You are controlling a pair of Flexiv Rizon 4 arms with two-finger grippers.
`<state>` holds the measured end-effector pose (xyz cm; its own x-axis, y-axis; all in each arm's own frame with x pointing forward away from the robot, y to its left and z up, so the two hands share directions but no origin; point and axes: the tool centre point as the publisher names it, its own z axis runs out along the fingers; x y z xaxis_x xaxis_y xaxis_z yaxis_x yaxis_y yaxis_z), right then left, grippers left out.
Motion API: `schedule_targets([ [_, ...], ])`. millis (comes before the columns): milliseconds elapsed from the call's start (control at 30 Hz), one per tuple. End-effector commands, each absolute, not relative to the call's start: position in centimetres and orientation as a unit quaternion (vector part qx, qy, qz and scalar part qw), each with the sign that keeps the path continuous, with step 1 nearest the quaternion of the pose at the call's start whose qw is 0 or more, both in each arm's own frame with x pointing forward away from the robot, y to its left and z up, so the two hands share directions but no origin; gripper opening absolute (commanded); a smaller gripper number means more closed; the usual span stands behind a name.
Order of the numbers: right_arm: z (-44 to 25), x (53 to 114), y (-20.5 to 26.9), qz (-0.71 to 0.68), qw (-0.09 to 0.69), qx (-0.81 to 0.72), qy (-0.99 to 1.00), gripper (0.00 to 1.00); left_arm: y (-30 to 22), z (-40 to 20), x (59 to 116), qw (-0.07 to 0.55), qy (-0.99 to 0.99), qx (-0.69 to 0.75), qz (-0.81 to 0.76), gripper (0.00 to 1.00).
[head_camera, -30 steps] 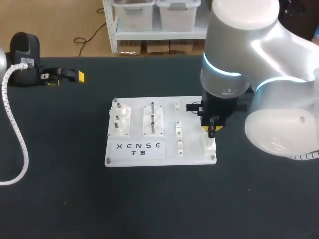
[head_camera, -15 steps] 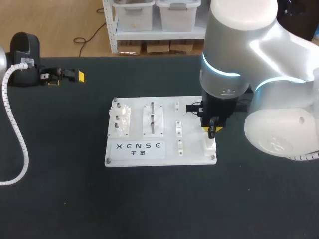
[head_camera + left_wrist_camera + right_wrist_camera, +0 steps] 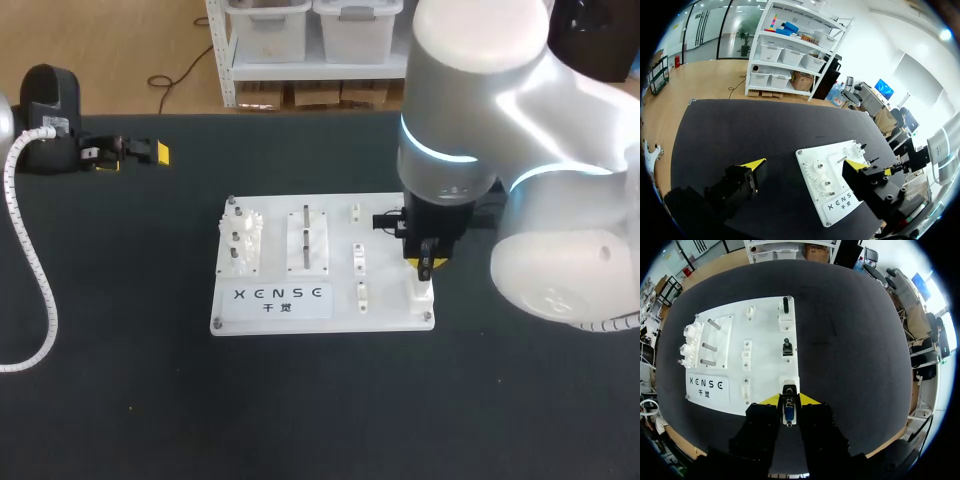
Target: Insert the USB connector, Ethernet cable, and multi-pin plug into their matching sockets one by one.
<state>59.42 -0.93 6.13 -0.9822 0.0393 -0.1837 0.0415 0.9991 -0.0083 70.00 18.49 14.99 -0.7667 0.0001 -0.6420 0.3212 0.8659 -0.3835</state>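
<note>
- Right gripper: fingers pinch the plug, seemingly the multi-pin one, just over the socket at the board's 5 o'clock corner.
- Change: over the last second my right arm has edged slightly toward 9 o'clock, the gripper hardly shifting. I judge this to be fine alignment, with the plug not yet seated.
- Board: two dark pieces stand at 12 o'clock from the socket.
- Left gripper: fingers spread, empty, at 10 o'clock from the board.
</note>
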Motion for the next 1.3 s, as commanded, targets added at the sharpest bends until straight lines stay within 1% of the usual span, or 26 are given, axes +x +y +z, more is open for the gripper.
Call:
schedule_targets([
  [33,5.4,58.9,-1.1,-0.005,0.096,0.024,0.995,0.00,18.5,15.0,70.0,0.330,0.908,0.088,-0.243,1.00],
  [567,2.2,59.8,-0.8,-0.013,0.051,0.038,0.998,0.00,18.5,15.0,70.0,0.330,0.908,0.088,-0.243,1.00],
  [800,1.8,60.0,-0.9,-0.020,0.046,0.032,0.998,0.00,18.5,15.0,70.0,0.330,0.908,0.088,-0.243,1.00],
  [900,2.6,60.4,-0.9,-0.017,0.059,0.031,0.998,0.00,18.5,15.0,70.0,0.330,0.908,0.088,-0.243,1.00],
  [933,3.0,60.5,-0.9,-0.016,0.064,0.032,0.997,0.07,18.5,15.0,70.0,0.330,0.908,0.088,-0.243,1.00],
  [967,3.3,60.7,-0.9,-0.015,0.066,0.033,0.997,0.16,18.5,15.0,70.0,0.330,0.908,0.088,-0.243,1.00],
  [1000,3.5,60.8,-1.0,-0.016,0.073,0.033,0.997,0.32,18.5,15.0,70.0,0.330,0.908,0.088,-0.243,1.00],
  [1033,3.9,61.0,-1.0,-0.017,0.077,0.034,0.996,0.91,18.5,15.0,70.0,0.330,0.908,0.088,-0.243,1.00],
  [1067,4.1,61.1,-1.1,-0.016,0.082,0.036,0.996,1.00,18.5,15.0,70.0,0.330,0.908,0.088,-0.243,1.00],
  [1300,6.1,61.5,-1.3,-0.011,0.100,0.043,0.994,1.00,18.5,15.0,70.0,0.330,0.908,0.088,-0.243,1.00],
])
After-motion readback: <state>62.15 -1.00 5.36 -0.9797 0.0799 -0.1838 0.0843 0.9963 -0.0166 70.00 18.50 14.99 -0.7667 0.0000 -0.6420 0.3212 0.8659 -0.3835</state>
